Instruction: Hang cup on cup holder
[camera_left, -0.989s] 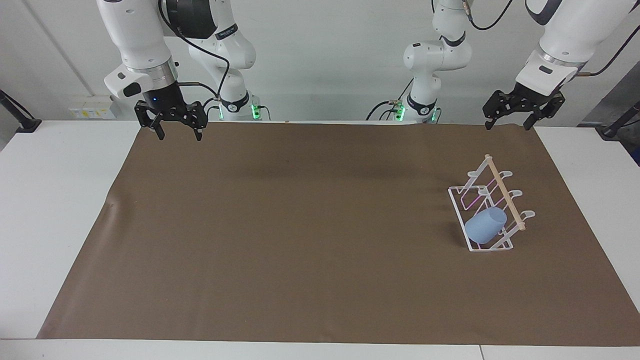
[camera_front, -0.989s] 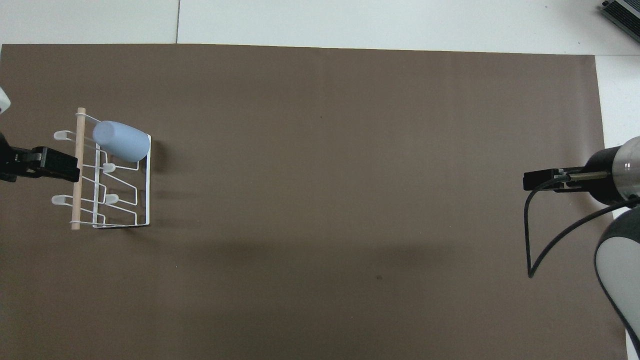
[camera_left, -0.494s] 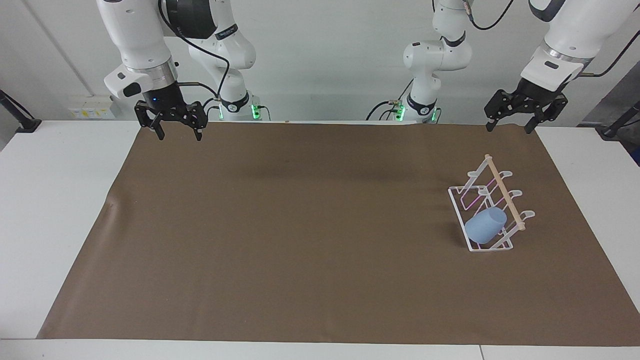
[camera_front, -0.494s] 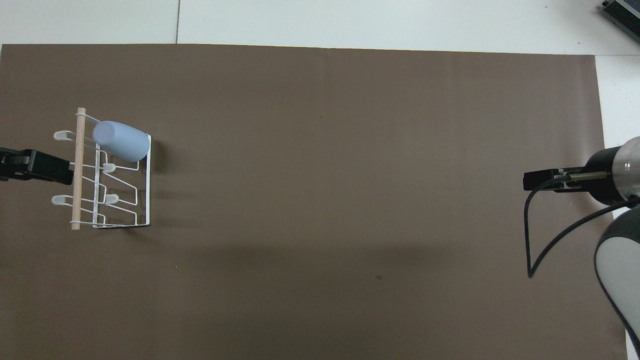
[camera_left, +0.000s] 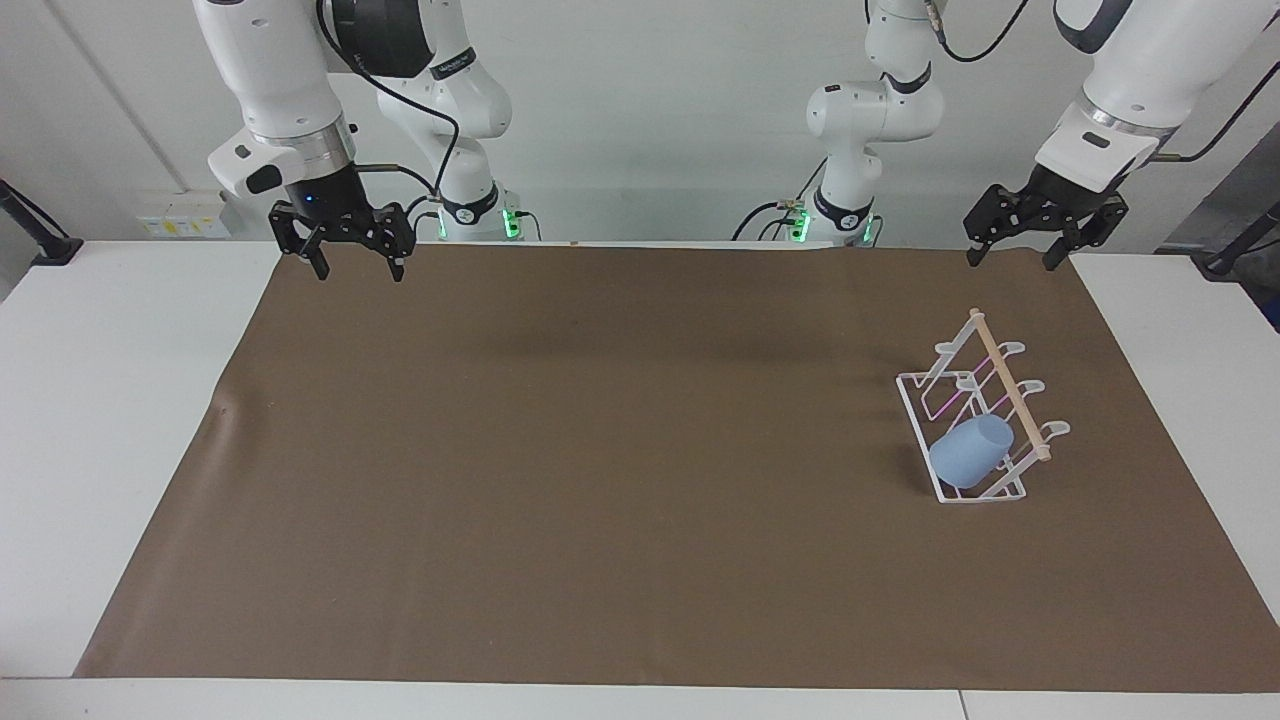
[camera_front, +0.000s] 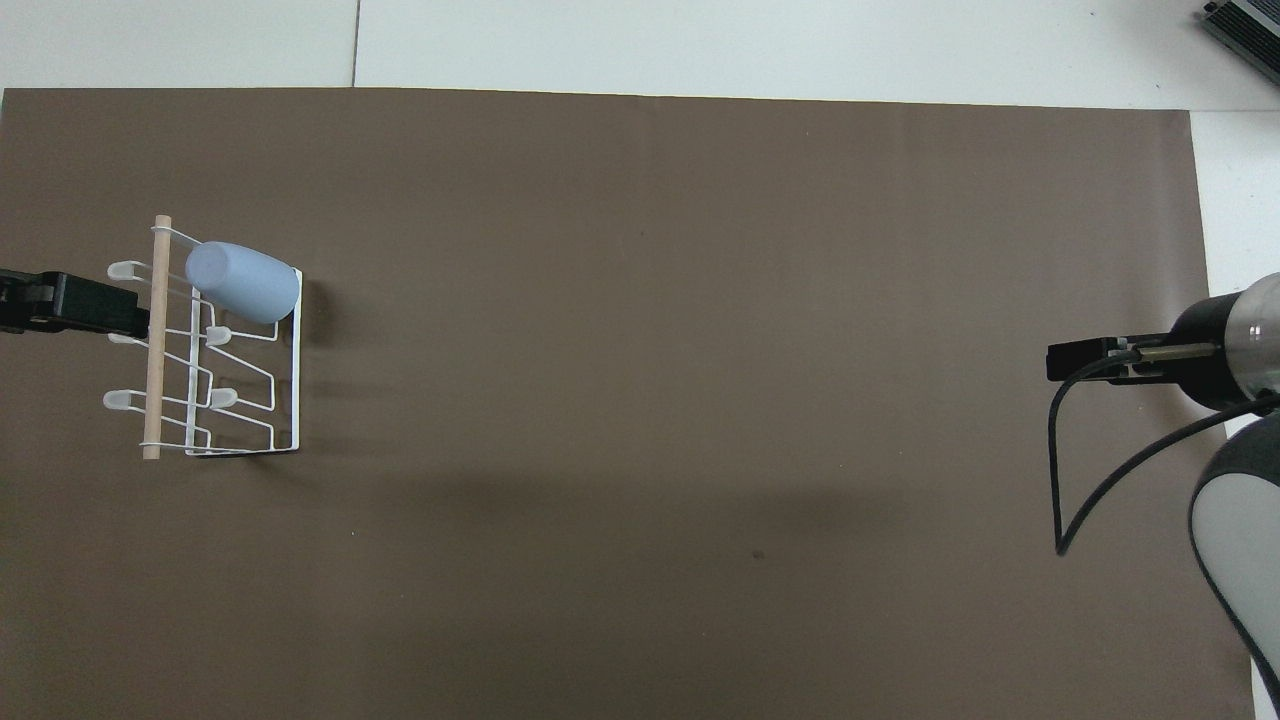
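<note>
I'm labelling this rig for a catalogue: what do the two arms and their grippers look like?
Both arms are glossy white with rounded segments and dark joints, and green lights glow at their bases. A silver ring sits above each wrist. The left gripper and right gripper are black linkages, and black cables run to them.

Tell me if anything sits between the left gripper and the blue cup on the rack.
Nothing visible does. The light-blue cup already hangs on the white wire cup holder, on the prong farthest from the robots. The left gripper is open and empty above the mat's edge. The right gripper waits, open.
</note>
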